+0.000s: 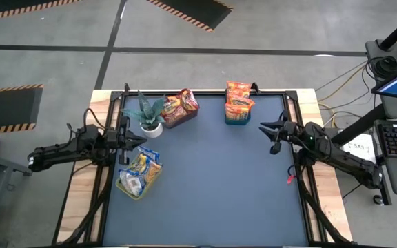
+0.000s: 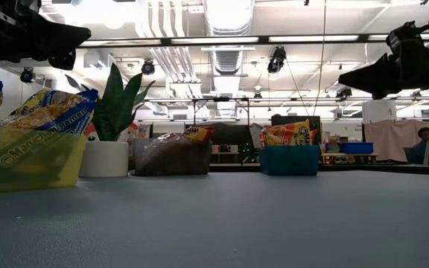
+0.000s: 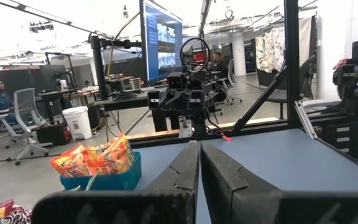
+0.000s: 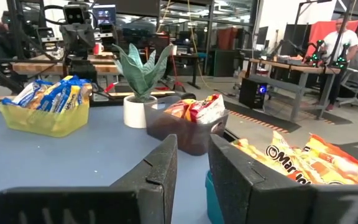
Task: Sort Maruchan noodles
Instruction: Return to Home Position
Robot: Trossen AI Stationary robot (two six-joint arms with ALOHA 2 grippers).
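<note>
The Maruchan noodles lie in three bins on the dark mat. Yellow-and-blue packets (image 1: 143, 169) fill a yellow bin (image 1: 131, 189) at the left. Red packets (image 1: 185, 102) sit in a dark bin (image 1: 174, 120) at the far side. Orange packets (image 1: 238, 96) stand in a teal bin (image 1: 237, 120) at the far right. My left gripper (image 1: 142, 141) hovers shut, pointing level, above the mat between the plant and the yellow bin. My right gripper (image 1: 262, 126) hovers near the teal bin, pointing level toward the left; its fingers (image 4: 160, 165) stand a little apart with nothing between them.
A potted plant (image 1: 147, 114) in a white pot stands at the far left, beside the dark bin. The middle and near part of the mat (image 1: 219, 193) carries nothing. A black frame (image 1: 302, 186) runs along the table's sides.
</note>
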